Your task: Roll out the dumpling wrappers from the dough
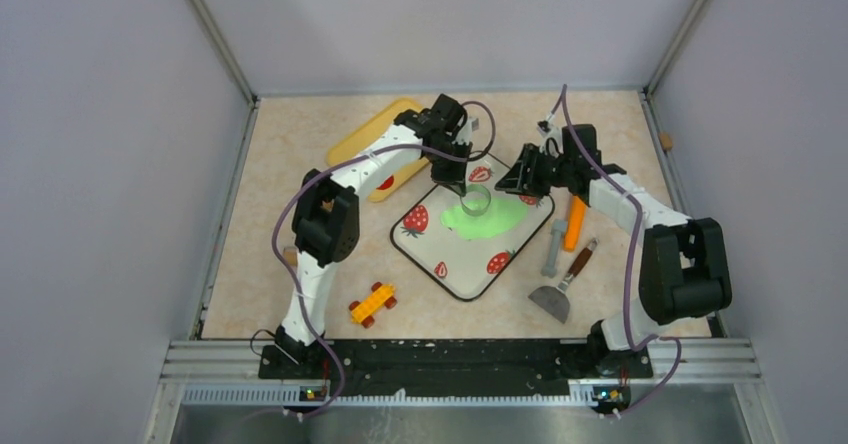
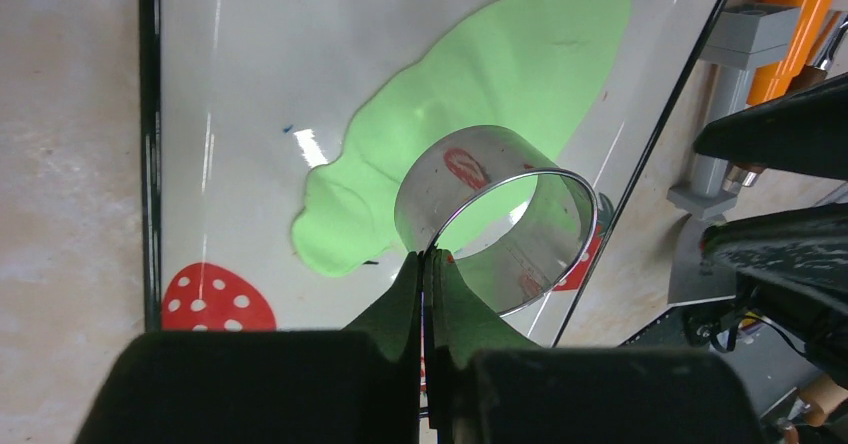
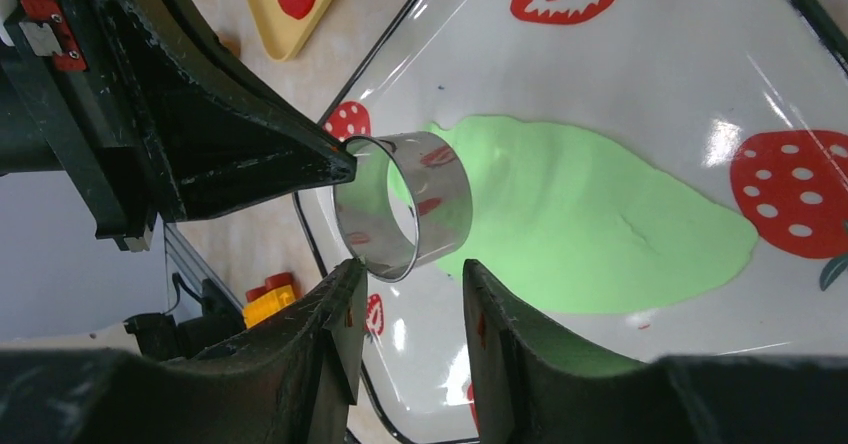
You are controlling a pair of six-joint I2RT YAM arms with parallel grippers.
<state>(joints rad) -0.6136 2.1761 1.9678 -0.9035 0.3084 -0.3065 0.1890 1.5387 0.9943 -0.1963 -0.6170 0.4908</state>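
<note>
Green dough [image 1: 505,219] lies flat and thin on the strawberry mat [image 1: 455,264], in the middle of the worktop [image 1: 290,154]. It looks soft and sticky. I think it tears if I pull, so I would lift it from under an edge. My left pincer [image 2: 427,261] is pinched tight on the rim of the metal ring [image 2: 500,219], at the dough's left end. My right pincer [image 3: 408,282] has its fingers apart, holding nothing, just beside the ring.

Lab test cell: grey panel walls [image 1: 100,164], alu rails [image 1: 460,359]
</note>
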